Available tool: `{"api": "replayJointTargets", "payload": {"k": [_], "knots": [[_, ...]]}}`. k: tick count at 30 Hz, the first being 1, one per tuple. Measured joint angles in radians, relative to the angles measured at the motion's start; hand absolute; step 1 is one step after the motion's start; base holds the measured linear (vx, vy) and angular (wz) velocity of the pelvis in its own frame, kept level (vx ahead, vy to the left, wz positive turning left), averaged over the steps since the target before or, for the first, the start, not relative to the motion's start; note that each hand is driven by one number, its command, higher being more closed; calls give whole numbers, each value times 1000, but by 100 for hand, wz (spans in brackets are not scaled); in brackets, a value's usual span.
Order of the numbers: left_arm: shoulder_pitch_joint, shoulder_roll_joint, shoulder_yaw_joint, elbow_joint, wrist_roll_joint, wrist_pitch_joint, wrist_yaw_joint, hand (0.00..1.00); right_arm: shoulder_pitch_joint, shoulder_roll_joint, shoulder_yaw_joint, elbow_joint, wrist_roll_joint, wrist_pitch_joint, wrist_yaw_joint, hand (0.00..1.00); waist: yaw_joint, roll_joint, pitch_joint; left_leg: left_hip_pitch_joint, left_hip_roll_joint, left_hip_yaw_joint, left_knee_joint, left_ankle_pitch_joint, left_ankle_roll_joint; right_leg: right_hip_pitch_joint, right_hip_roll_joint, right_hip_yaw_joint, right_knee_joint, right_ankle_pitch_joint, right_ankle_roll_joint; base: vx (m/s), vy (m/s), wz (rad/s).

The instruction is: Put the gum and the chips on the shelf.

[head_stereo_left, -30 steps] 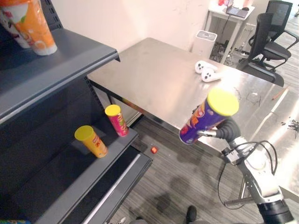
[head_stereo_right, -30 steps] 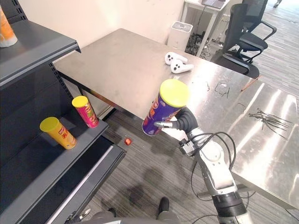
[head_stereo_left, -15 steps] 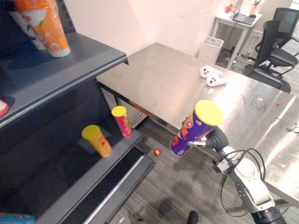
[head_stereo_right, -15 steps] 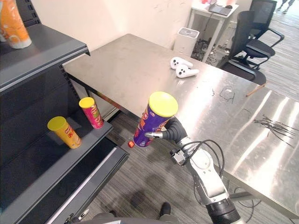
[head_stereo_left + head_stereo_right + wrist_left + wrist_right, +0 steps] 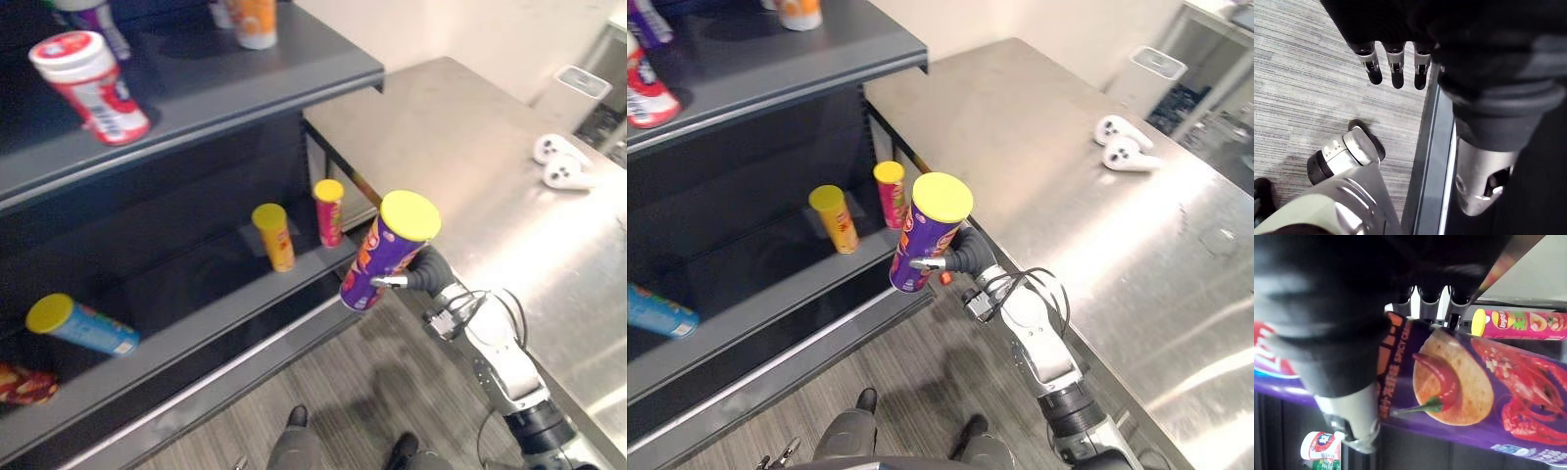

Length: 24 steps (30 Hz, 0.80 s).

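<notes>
My right hand [image 5: 423, 277] is shut on a purple chips can [image 5: 387, 250] with a yellow lid, held tilted in the air just off the front edge of the dark shelf unit's middle shelf [image 5: 235, 313]. In the right wrist view the fingers [image 5: 1430, 303] curl round the purple can [image 5: 1474, 396]. A red and white gum bottle [image 5: 90, 86] stands upright on the upper shelf [image 5: 245, 98]. My left hand [image 5: 1393, 66] hangs with straight fingers over the grey floor beside the shelf's base.
On the middle shelf stand a yellow can [image 5: 275, 235] and a pink can [image 5: 329, 211]; a blue can [image 5: 83, 325] lies further left. An orange cup [image 5: 253, 20] is on the upper shelf. The steel table [image 5: 470, 176] with white controllers [image 5: 560, 162] lies to the right.
The camera has swung towards the shelf unit. My right hand has carried the purple can closer to the middle shelf's front edge, still gripping it.
</notes>
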Motion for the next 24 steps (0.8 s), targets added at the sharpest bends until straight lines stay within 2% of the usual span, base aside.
{"api": "replayJointTargets", "payload": {"k": [1,2,3,4,6,7,8,11,12,15,17,20,24], "knots": [[-3,-2,0,1,10,0,-4,0,0,-3,-26,10,0,-1,-2,100,-1,9,1,-18,21,58,28,29,17,2,-9,-31,13,4,9,46,0,144],[-15,-4,-4,5,14,1,-12,0,4,-13,-73,31,-2,-1,-14,100,-8,17,14,-73,27,172,108,119,-29,1,-45,-72,64,-23,10,30,61,123],[-13,-6,-10,4,15,-1,-13,0,12,-23,-94,46,-4,-1,-19,100,-22,19,16,-90,24,207,134,144,-29,-2,-63,-83,88,-33,2,2,79,144],[-2,-6,-22,0,19,-2,-16,0,38,-45,-125,59,-9,-1,-20,100,-23,34,20,-87,23,247,141,165,-32,8,-75,-81,126,-68,-14,-28,45,116],[18,6,-41,7,20,-2,-20,0,81,-55,-153,48,-9,-12,-12,100,-24,28,20,-76,-8,250,109,181,-56,23,-104,-77,148,-122,35,-29,3,74],[38,0,-60,14,22,-1,-20,0,108,-53,-155,48,-9,-20,-4,100,-27,31,21,-46,-25,236,29,217,-108,13,-119,-83,172,-138,33,-44,-47,20],[50,-7,-71,16,22,0,-18,0,121,-52,-155,48,-10,-23,3,100,-30,27,24,-33,-29,223,-4,216,-117,3,-120,-81,182,-143,33,-50,-69,3],[68,-26,-86,20,19,3,-22,0,144,-52,-151,45,-15,-23,10,100,-43,44,14,5,-33,197,-109,198,-190,-39,-114,-58,215,-151,36,-1,-5,-19],[60,-25,-98,18,20,1,-27,0,144,-44,-149,45,-35,-24,6,100,-56,42,12,11,-48,198,-146,207,-210,-65,-122,-44,234,-144,48,12,41,-18],[58,6,-110,15,21,-2,-41,0,154,-24,-146,45,-42,-29,-11,100,-69,4,24,13,-71,197,-165,215,-204,-67,-142,-42,236,-129,59,36,58,3],[56,26,-126,6,21,-1,-47,0,154,-11,-146,42,-42,-37,-24,100,-68,-13,26,14,-80,196,-166,215,-204,-64,-146,-42,229,-118,57,33,60,6],[48,36,-129,-2,15,1,-55,0,154,2,-142,16,-42,-51,-30,100,-55,-17,29,15,-88,192,-184,221,-195,-63,-146,-42,215,-106,57,-8,50,3],[48,37,-128,-9,2,12,-89,0,142,11,-115,12,-43,-59,-22,100,-52,-13,32,20,-89,179,-230,246,-197,-64,-133,-44,200,-113,45,-33,12,9]]}}
